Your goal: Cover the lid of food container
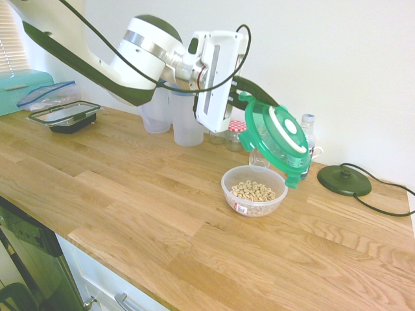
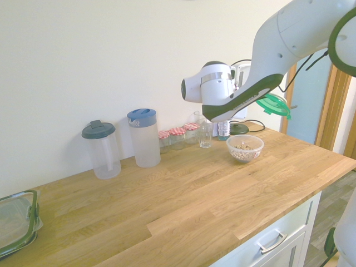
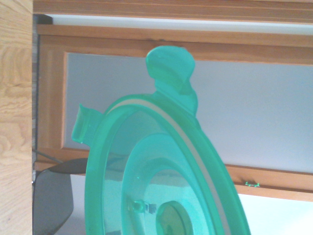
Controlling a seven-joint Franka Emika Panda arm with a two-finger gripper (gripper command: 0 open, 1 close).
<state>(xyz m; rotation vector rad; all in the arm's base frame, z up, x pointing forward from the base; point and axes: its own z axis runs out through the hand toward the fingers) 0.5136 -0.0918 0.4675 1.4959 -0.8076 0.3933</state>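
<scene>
A: Entry. What is in your fingers?

B: My gripper (image 1: 241,111) is clamped on the edge of the green lid (image 1: 275,137). Fingers narrow, pinching the rim near one of its side tabs. I point roughly level, so the lid hangs out past my fingertips, tilted steeply, nearly on edge. Its top with the white ring faces away from me toward the camera in the first exterior view.

A: And the bowl?

B: The food container (image 1: 254,190) stands on the wooden counter (image 1: 130,194), below my fingertips and a little forward of them. It is open, cereal rings showing inside, small red-white label on its side. The lid's lowest tab hangs well above the bowl, clear of its rim. Lid is not seated.

A: Wrist camera?

B: It shows the lid (image 3: 161,171) from its underside, close, filling most of the picture, one tab sticking up at the far end. Behind it a wood-framed panel.

A: Anything else near you?

B: Behind my fingers, by the wall: a clear glass (image 2: 205,135), three small jars with red checked caps (image 2: 177,137), and a small bottle (image 1: 308,133). Further back along my arm's side, a jug with a blue lid (image 2: 143,137) and one with a dark lid (image 2: 100,149). Beyond the lid, a dark round base (image 1: 343,180) lies on the counter. A rectangular black-rimmed container (image 1: 65,117) sits well apart at the counter's far end.
</scene>
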